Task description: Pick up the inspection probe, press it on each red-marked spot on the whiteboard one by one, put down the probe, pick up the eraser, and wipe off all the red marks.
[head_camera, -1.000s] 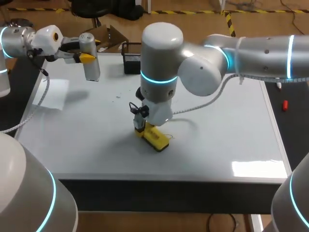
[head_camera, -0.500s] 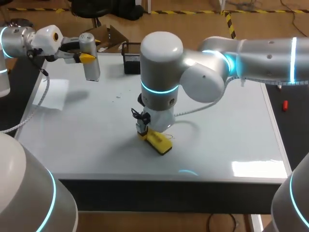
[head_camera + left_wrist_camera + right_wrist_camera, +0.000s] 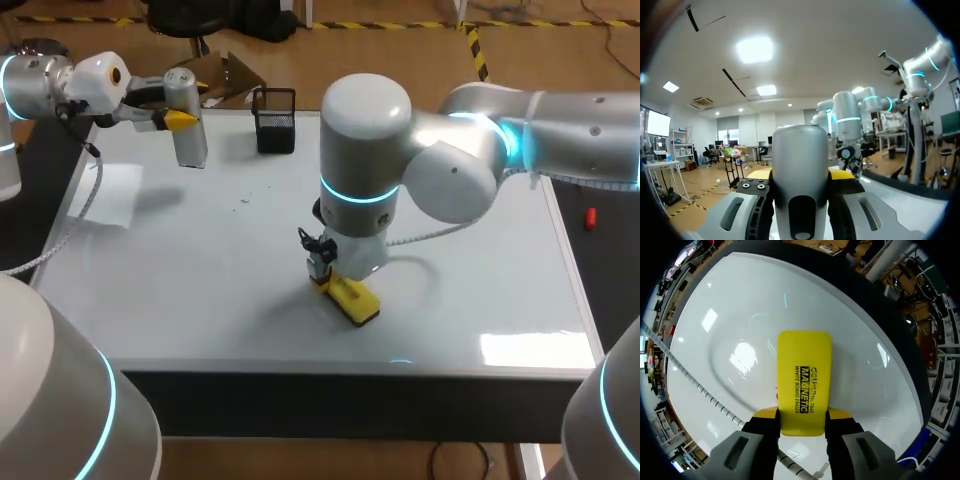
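Left arm sits at the back-left corner of the whiteboard surface, left jaws closed on the inspection probe, a silver cylinder with a rounded cap, roughly upright. Left wrist view confirms it: probe sits between both yellow tips, contact on two sides. Its lower end looks lifted off the board, with its shadow further toward the front; can't confirm the gap

Right arm comes in from the right to the front middle, wrist pointing down. Right jaws grip the yellow eraser by its long sides at one end, and the rest sticks out ahead of the fingers. Right wrist view: eraser lies flat on the board, black print on its top face. Tiny red trace just beside the eraser's edge near one finger, too small to say more

Black mesh holder stands at the back edge, between the probe and the right arm, touching neither
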Controlling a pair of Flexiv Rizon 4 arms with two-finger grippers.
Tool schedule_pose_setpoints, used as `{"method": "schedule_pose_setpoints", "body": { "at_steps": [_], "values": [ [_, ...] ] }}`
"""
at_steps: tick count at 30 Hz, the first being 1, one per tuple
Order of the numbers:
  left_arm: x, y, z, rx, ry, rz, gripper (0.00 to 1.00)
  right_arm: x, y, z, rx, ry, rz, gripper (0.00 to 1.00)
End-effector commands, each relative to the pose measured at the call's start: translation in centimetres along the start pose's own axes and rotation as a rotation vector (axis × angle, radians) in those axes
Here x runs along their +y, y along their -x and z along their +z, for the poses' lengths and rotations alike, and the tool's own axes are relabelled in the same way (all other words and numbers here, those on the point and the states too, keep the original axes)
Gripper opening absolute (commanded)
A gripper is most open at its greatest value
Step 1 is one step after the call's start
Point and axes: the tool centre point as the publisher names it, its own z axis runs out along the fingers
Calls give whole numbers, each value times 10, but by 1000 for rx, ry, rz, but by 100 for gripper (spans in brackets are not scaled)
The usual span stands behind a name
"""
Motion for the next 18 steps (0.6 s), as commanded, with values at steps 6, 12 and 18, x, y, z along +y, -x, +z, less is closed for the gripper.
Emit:
{"method": "schedule_pose_setpoints", "body": {
  "at_steps": [6, 12, 18],
  "values": [
    [-3, -2, 1, -4, 5, 1, 0, 30, -28, 12, -11, 1, 45, 0],
    [-3, -2, 1, -4, 5, 1, 0, 36, -36, 11, -15, -2, 66, 0],
    [-3, -2, 1, -4, 5, 1, 0, 36, -38, 12, -18, 1, 71, 0]
  ]
}}
